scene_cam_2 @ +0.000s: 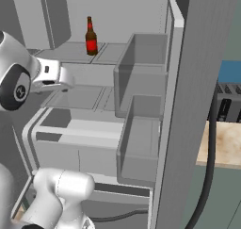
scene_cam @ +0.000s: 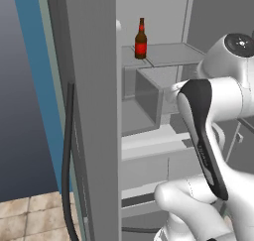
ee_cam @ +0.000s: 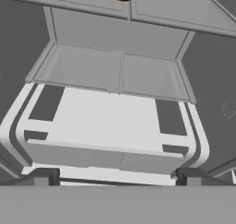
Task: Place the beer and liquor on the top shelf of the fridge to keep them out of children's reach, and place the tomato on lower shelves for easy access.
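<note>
Fridge (scene_cam_2: pixel 197 82): seen open, its pale grey interior taking the middle of both base views; the door with the dark vertical handle (scene_cam: pixel 67 160) is seen at the left of the left base view.

Door bins (scene_cam_2: pixel 141 72): clear boxy bins are stacked right of centre in the right base view, walling that side of the opening.

Lower shelves (ee_cam: pixel 113 75): a two-panel shelf is seen bare in the upper middle of the hand view, with a white drawer front (ee_cam: pixel 106 151) below it. No tomato is seen on them.

Top shelf (scene_cam_2: pixel 70 51): the uppermost panel, in the upper left of the right base view, with bare room on both sides of the bottle.

Beer (scene_cam: pixel 141 39): stood upright on the top shelf, long axis vertical, at top centre of the left base view; its red-labelled base is cut by the top edge of the hand view. This part of the task is judged done.

Liquor and tomato: cannot be placed from these pictures.

Gripper (ee_cam: pixel 115 178): empty, its fingers (ee_cam: pixel 44 177) spread wide at the bottom of the hand view.

Key relation: the beer lies above and beyond the fingertips, well apart; the gripper is aimed into the lower shelf space.

Next move, as judged: the arm is to be drawn back out between door and bins, which leave a narrow exit.
</note>
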Available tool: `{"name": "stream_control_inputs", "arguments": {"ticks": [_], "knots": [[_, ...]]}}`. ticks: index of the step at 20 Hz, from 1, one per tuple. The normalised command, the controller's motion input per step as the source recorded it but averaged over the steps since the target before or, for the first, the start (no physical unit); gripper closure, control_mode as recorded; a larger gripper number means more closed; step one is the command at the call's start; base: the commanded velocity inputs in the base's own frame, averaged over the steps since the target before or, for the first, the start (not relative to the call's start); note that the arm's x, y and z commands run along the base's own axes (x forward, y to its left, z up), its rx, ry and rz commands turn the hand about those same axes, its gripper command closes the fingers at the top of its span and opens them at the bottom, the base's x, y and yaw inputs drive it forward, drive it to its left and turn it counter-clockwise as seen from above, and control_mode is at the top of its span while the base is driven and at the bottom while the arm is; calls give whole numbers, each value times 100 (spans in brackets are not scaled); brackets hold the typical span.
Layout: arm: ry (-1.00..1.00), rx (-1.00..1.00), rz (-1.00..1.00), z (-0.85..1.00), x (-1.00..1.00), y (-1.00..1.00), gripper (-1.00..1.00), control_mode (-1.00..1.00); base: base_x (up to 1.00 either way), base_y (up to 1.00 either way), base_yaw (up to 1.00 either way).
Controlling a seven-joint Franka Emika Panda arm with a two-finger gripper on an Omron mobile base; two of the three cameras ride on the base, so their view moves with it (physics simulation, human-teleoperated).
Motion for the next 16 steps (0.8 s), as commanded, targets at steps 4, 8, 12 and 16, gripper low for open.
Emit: {"name": "stream_control_inputs", "arguments": {"ticks": [4,8,12,16], "knots": [[2,0,0,0,-36,0,-100,-100,0,0,0],[0,0,0,0,0,0,-100,100,-53,0,0],[0,0,0,0,0,0,-100,100,-72,0,0],[0,0,0,0,0,0,-100,100,-77,0,0]]}}
